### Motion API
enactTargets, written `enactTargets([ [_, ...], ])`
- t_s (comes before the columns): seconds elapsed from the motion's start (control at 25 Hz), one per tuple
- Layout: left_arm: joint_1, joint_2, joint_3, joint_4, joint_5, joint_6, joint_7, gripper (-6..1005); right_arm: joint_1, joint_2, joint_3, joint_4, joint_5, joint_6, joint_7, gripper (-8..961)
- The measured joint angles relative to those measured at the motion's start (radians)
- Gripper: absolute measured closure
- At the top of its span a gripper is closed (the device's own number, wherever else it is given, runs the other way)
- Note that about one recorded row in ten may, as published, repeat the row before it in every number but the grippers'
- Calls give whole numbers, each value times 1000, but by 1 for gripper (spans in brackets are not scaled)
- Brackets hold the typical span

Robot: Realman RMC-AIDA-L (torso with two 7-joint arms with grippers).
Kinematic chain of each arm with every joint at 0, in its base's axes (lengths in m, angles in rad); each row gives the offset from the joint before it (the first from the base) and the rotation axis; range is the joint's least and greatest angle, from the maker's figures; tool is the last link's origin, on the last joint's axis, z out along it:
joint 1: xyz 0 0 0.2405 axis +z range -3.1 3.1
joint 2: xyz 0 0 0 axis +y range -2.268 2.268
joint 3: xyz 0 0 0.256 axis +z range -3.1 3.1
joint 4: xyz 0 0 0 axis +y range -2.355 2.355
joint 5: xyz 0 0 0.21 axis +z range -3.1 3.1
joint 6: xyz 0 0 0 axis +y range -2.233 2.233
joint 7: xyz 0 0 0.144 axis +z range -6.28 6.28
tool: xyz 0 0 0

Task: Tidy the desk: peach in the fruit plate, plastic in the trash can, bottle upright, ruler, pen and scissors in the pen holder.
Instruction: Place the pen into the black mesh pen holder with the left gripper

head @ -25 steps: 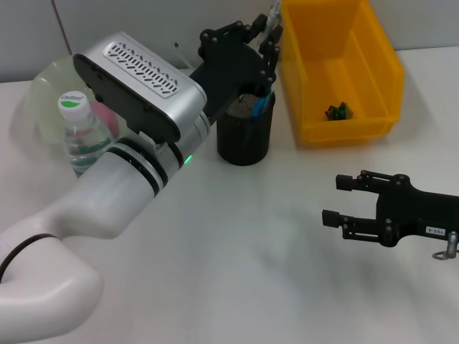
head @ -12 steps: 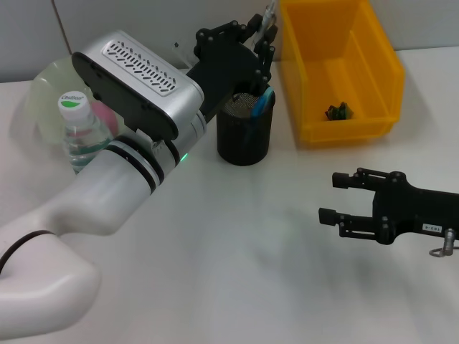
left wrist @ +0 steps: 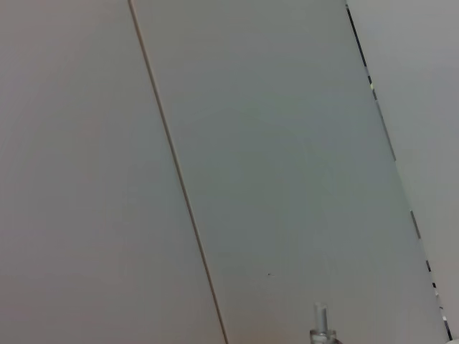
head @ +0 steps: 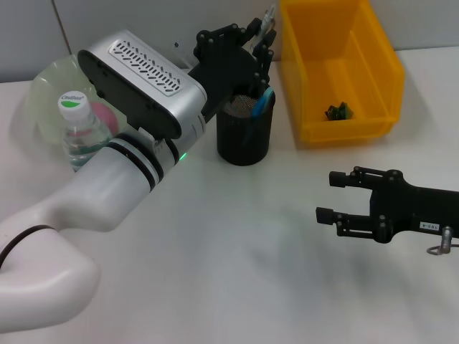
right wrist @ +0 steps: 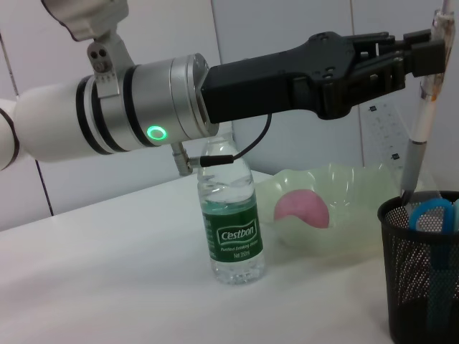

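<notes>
Closed on the upper end of the pen [right wrist: 423, 107], the jaws of the left gripper [head: 259, 37], poised directly above the pen holder [head: 245, 132]. Pen upright, lower tip dipping inside the holder's rim. Spread apart with nothing between them, the jaws of the right gripper [head: 331, 197], hovering over the desk [head: 237, 251] in front and to the right of the pen holder, well apart from it.

Already standing inside the pen holder: the scissors [right wrist: 432, 215], blue loops up, beside the pen's tip. Ruler: cannot tell from these views.

Just right of the pen holder, the trash can [head: 337, 68], with a small dark-green scrap of plastic [head: 337, 112] lying on its floor. Left of the pen holder, beyond the left arm, the bottle [head: 80, 136], upright with cap on top, green label facing the right wrist camera. Just behind the bottle, farther from the pen holder, the fruit plate [head: 46, 86], with the peach [right wrist: 303, 208] resting inside it.

Left wrist view: only pale wall panels and the pen's clear top end at the edge.
</notes>
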Motion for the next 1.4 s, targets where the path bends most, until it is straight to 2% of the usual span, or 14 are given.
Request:
enactTargets([
  [1.08, 1, 0, 6, 15, 7, 39, 0, 815, -1, 0, -11, 0, 0, -8, 0, 205],
  [1.4, 5, 0, 0, 35, 2, 43, 0, 667, -1, 1, -15, 0, 3, -8, 0, 205],
])
